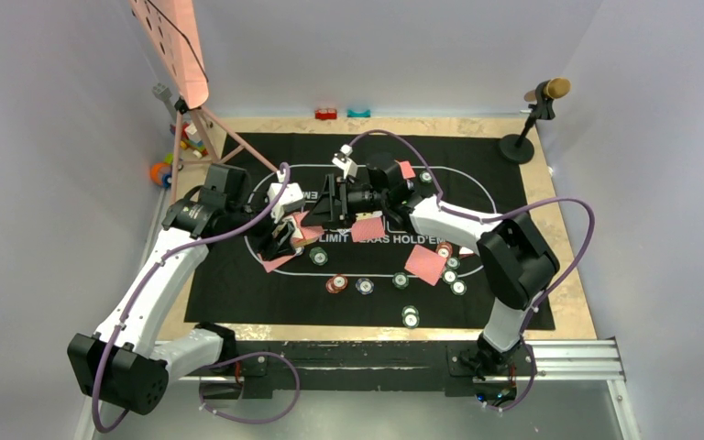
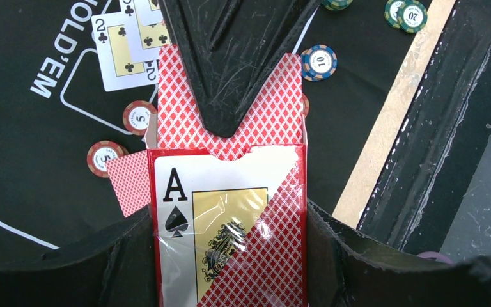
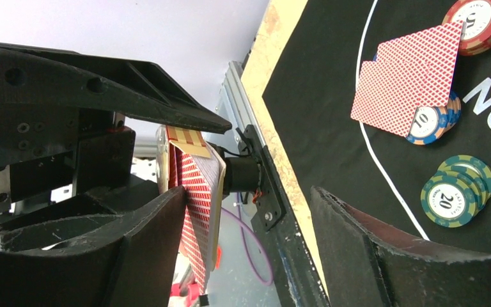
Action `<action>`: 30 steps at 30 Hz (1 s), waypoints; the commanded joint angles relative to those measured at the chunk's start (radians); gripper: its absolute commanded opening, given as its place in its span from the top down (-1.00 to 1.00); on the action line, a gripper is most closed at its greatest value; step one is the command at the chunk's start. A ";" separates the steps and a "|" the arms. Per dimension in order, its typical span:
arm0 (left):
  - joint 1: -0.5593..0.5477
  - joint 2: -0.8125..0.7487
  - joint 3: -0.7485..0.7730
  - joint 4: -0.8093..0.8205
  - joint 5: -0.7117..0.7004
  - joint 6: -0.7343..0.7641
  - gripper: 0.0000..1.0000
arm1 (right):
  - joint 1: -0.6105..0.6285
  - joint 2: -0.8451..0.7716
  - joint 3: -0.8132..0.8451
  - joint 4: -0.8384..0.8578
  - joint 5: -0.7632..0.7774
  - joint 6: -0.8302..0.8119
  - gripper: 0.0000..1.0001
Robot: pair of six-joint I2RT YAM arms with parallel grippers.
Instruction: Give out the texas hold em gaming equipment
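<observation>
Working enclosure seen from above. Pale grey walls close three sides under even, diffuse light. A light wooden table carries a black mat (white lettering partly covered). At far left, a wooden tripod bears a pink perforated panel; at far right stands a small microphone. An aluminium rail lines the near edge.

Robotics lab test cell: white panel walls, robot arms bolted to aluminium rail, microphone on stand.
</observation>
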 commanded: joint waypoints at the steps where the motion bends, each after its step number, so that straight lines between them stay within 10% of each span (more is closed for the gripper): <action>1: 0.005 -0.024 0.030 0.025 0.036 -0.005 1.00 | 0.001 -0.042 -0.020 0.015 -0.030 -0.011 -0.41; 16: 0.005 -0.032 0.025 0.028 0.031 -0.004 1.00 | -0.046 -0.105 -0.071 -0.036 -0.010 -0.033 0.14; 30: 0.005 -0.038 0.023 0.028 0.032 -0.007 1.00 | -0.079 -0.146 -0.114 -0.060 -0.016 -0.052 0.20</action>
